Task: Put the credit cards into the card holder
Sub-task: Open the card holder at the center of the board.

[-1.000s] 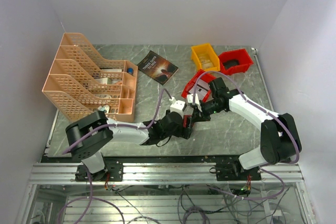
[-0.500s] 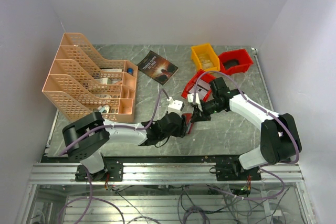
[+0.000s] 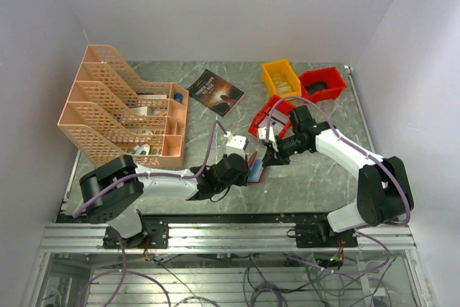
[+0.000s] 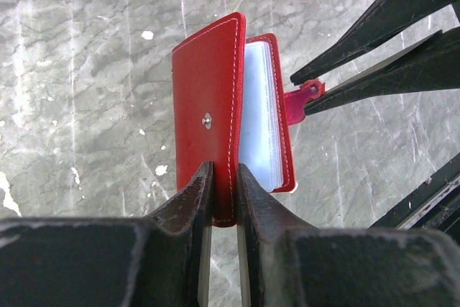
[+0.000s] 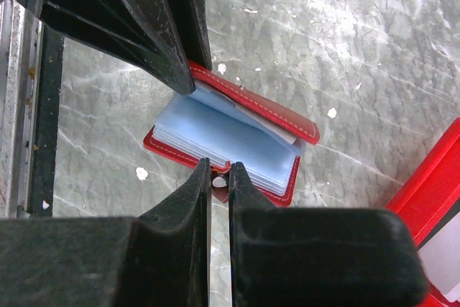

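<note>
The card holder is a small red case with pale blue clear pockets, held half open above the marble table between both arms. My left gripper is shut on the near edge of its raised front cover. My right gripper is shut on the small snap tab at the other cover's edge, with the pockets fanned in front of it. Seen from above, the left gripper and right gripper meet at the holder. I cannot make out any credit cards.
A red bin lies just behind the grippers. A yellow bin and another red bin stand at the back right. A dark book lies at the back centre, and a peach file rack fills the left.
My left gripper's jaws have closed onto the holder's front cover and the arm has drawn slightly left. The right gripper has stayed shut on the tab.
</note>
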